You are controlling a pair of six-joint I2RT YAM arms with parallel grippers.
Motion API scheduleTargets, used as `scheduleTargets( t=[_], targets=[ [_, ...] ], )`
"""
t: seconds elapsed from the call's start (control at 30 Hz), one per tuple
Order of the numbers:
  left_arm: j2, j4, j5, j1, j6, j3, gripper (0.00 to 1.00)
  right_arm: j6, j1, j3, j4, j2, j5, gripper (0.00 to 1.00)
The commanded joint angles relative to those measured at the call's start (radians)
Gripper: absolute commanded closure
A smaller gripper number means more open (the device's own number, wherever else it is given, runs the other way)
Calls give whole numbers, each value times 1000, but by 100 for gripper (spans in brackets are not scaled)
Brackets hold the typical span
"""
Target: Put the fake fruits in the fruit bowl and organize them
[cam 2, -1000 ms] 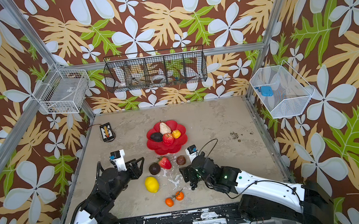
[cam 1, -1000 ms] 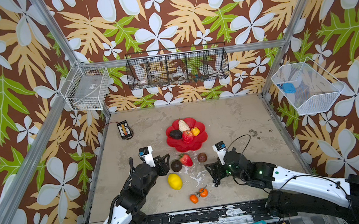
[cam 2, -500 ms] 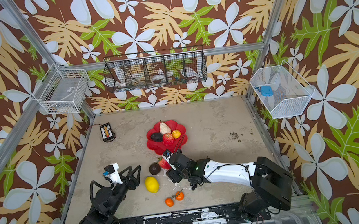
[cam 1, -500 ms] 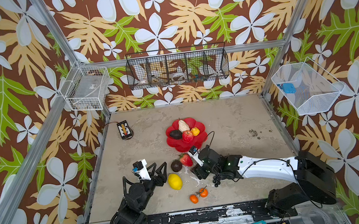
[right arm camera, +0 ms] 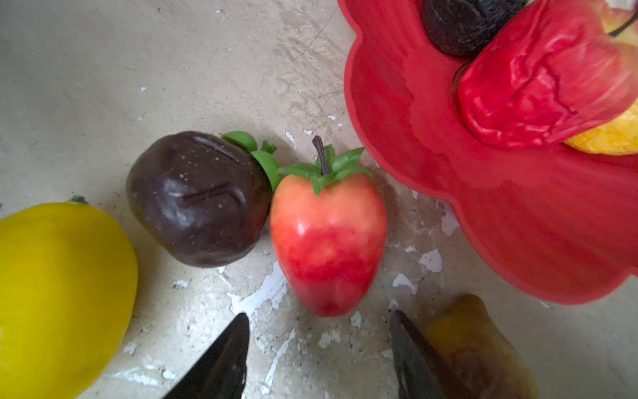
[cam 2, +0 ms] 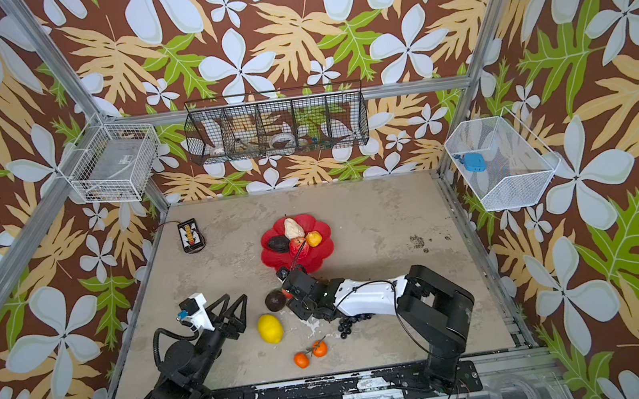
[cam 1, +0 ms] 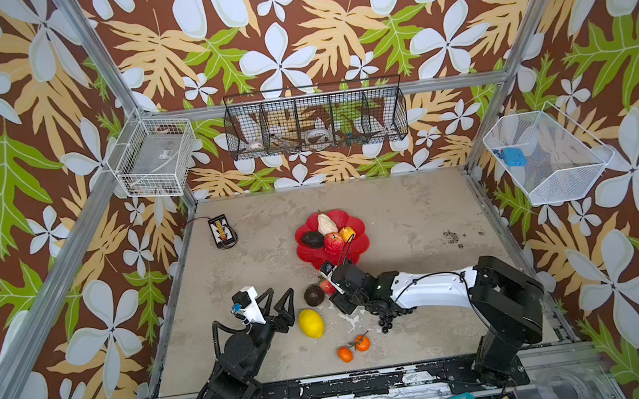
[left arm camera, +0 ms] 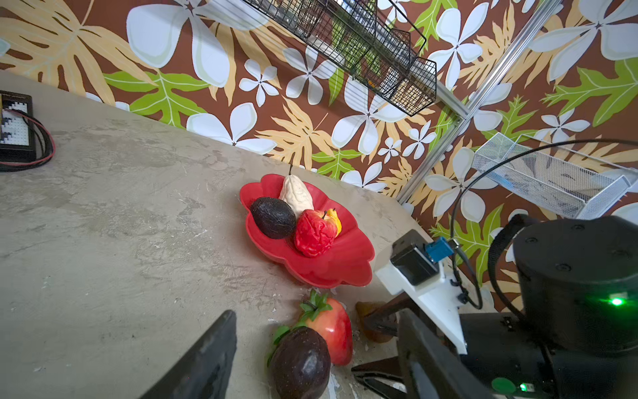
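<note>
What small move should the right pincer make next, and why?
Probably ease the right pincer forward a little, then close on the strawberry. Its jaws stand open just short of it, and it lies on the table beside the fruit bowl, not in it.

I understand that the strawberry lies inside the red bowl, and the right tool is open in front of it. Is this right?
Not fully. The strawberry lies on the table, just outside the red bowl, as the right wrist view shows. The right tool is open in front of it.
</note>
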Motion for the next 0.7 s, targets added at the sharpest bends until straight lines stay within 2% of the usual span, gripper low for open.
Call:
scheduleTargets(
  t=[0.0, 0.27, 0.37, 0.67],
  targets=[
    [-5, 16, -12, 1, 2, -2, 25, -20, 0, 25, 11, 27, 39, 37],
    [-7, 20, -17, 1, -2, -1, 25, -17, 0, 71, 8, 89, 103, 38],
    [-8, 19, -17, 1, -2, -1, 25, -18, 0, 75, 12, 103, 124, 36],
    [-7, 16, -34, 1, -8, -3, 24, -23, 0, 93, 24, 141, 110, 35]
  ],
)
